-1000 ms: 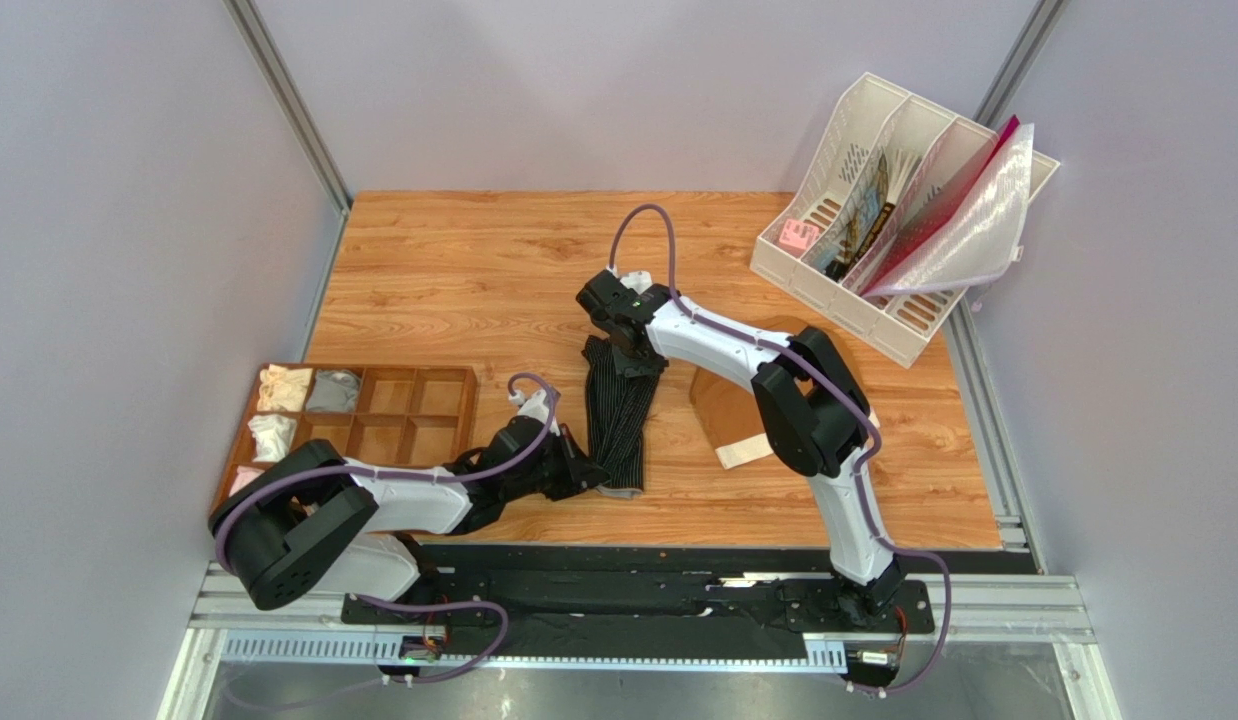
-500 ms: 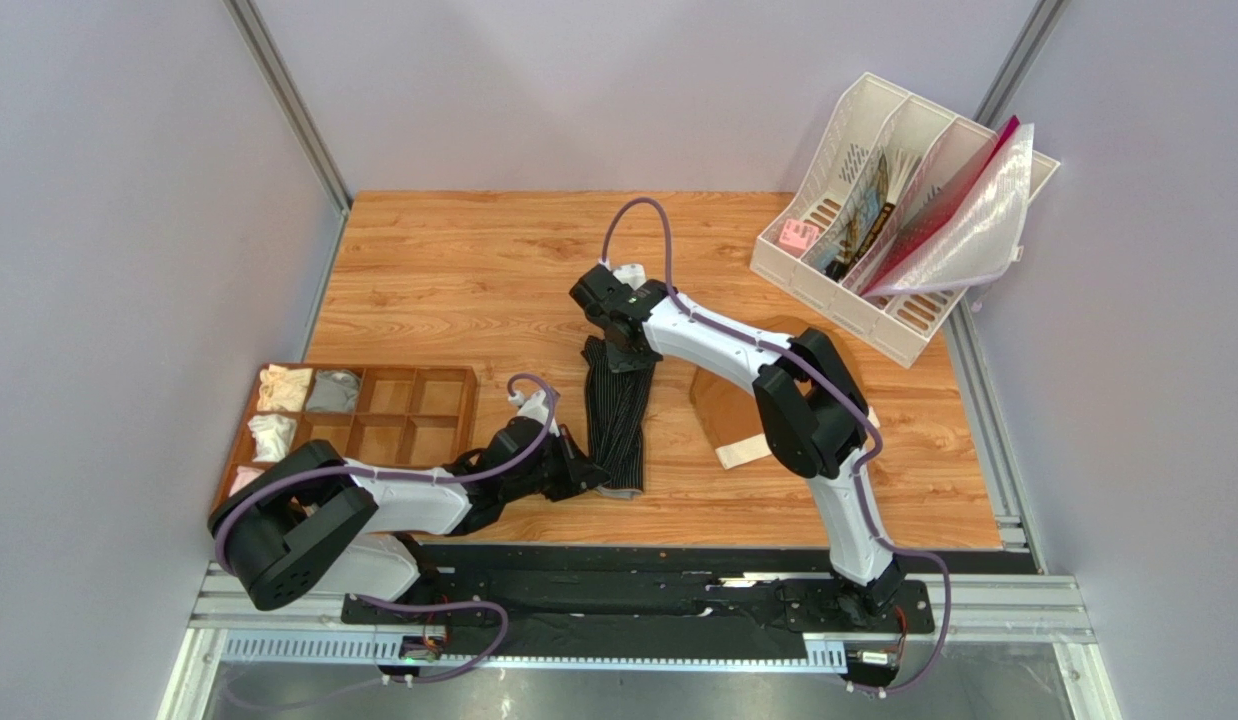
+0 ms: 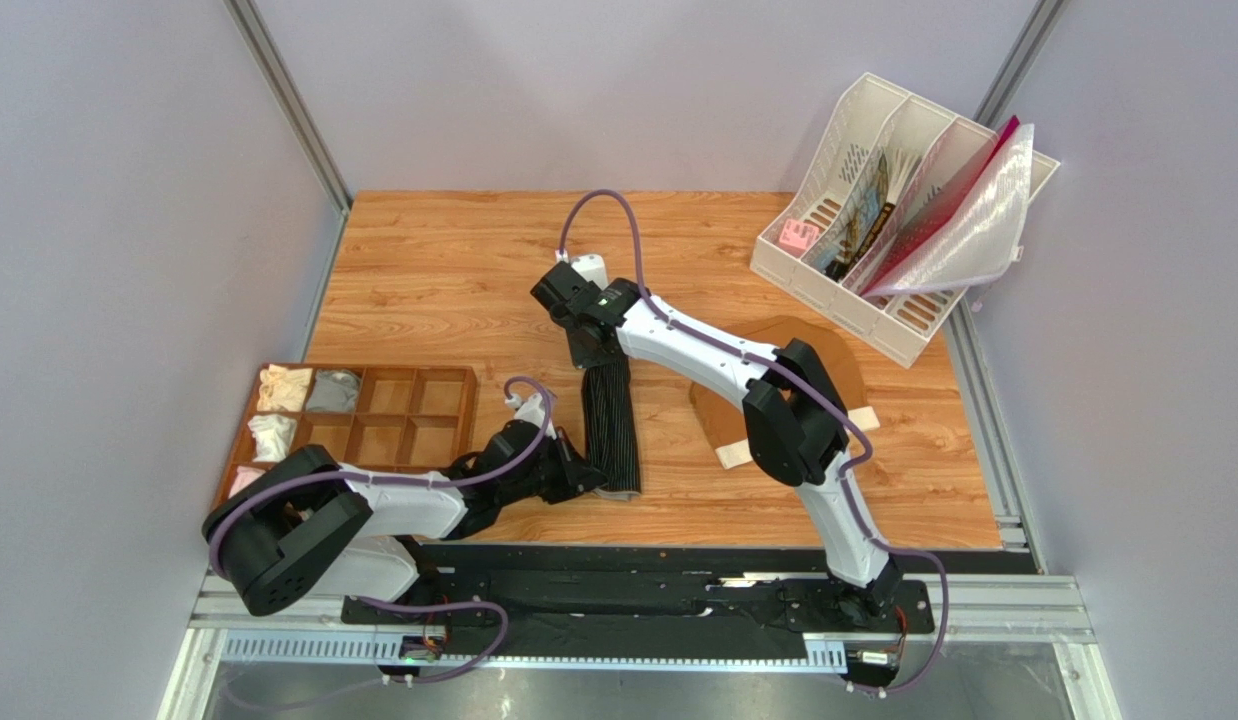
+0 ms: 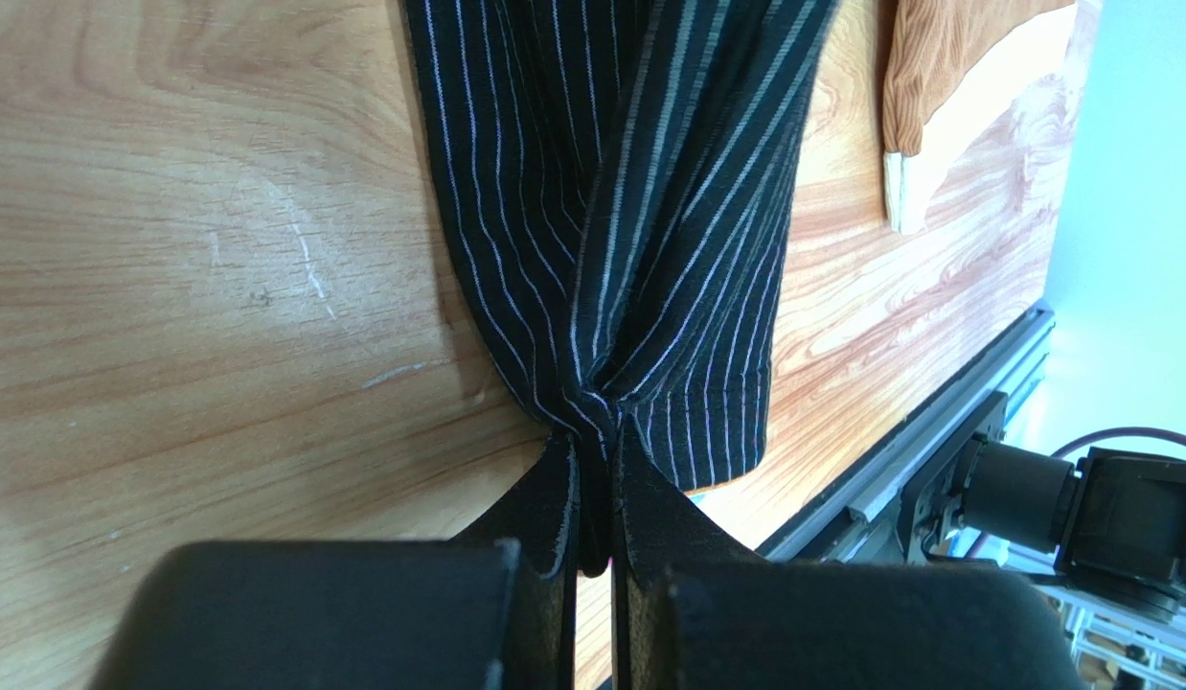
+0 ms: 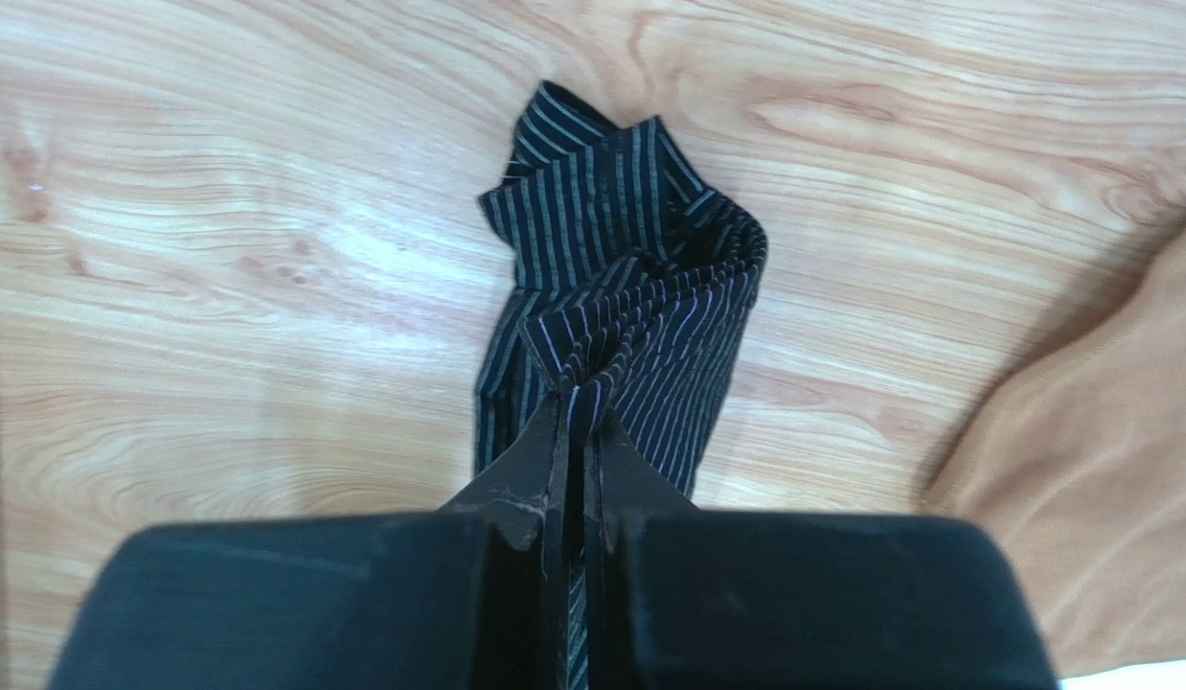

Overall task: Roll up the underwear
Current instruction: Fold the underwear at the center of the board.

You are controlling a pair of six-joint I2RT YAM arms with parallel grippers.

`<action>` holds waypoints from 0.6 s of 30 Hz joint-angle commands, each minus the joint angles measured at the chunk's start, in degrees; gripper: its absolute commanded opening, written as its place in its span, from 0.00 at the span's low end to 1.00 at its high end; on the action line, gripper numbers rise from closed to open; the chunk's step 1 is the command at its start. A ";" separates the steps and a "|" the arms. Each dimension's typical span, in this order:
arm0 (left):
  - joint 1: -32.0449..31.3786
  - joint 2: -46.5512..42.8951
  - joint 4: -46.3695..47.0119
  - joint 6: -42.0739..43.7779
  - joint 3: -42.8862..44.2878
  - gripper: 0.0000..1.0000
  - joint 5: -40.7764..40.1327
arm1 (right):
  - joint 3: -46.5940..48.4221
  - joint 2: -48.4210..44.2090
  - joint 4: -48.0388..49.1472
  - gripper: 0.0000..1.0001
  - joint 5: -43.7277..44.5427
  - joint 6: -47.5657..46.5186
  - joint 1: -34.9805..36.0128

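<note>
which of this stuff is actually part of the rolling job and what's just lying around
In the job:
black striped underwear
left tool, shut on its near end
right tool, shut on its far end

Lying about:
brown briefs
white file rack
wooden compartment tray

I'm in a lab test booth: plain grey walls (image 3: 129, 225) on 3 sides, metal rails (image 3: 1031, 612) round a small wood table (image 3: 430, 255), & my arms (image 3: 700, 345) bolted to a black plate (image 3: 640, 597) w/ purple wires (image 3: 603, 210).
</note>
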 commanded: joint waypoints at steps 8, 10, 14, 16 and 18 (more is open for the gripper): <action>-0.35 -1.76 -9.48 0.90 -3.35 0.00 -0.76 | 6.70 6.49 1.87 0.04 -1.36 -2.20 0.82; -0.26 -2.46 -10.10 0.72 -3.52 0.00 -1.02 | 6.62 6.67 3.54 0.23 -3.56 -2.73 0.74; -0.35 -3.87 -10.71 -0.16 -4.58 0.00 -1.02 | 6.97 5.27 5.83 0.52 -10.58 -4.75 -0.31; -0.26 -5.27 -11.68 -0.34 -4.93 0.00 -1.29 | 6.09 2.56 7.06 0.54 -11.91 -5.36 -1.02; -0.26 -6.94 -13.60 -0.34 -5.11 0.00 -1.81 | 3.12 0.00 7.94 0.56 -12.89 -6.42 -2.07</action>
